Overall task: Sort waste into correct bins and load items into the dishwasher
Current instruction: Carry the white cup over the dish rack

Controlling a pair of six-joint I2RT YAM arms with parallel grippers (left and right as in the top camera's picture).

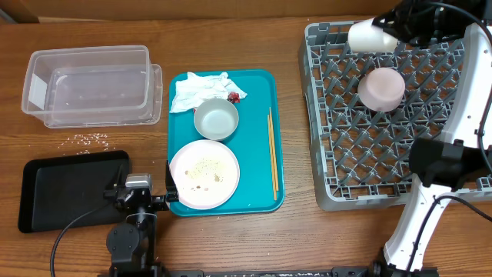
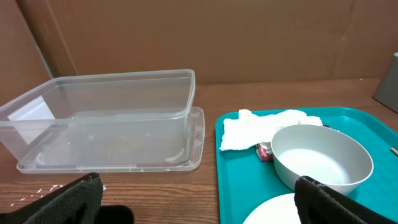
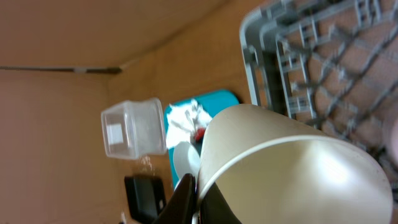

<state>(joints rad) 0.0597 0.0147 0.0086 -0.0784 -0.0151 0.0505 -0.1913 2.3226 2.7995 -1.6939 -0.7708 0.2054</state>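
The small white cup (image 1: pixel 370 37) sits clamped between the right fingers (image 3: pixel 184 194) at the dish rack (image 1: pixel 330 115) corner; left fingers (image 2: pixel 339 202) wide apart, grey bowl (image 2: pixel 320 158) just ahead.

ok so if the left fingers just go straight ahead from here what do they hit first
The left gripper, fingers open, would likely meet the clear tub first, at its right end; the teal tray edge sits close beside that line, though depth is unclear.
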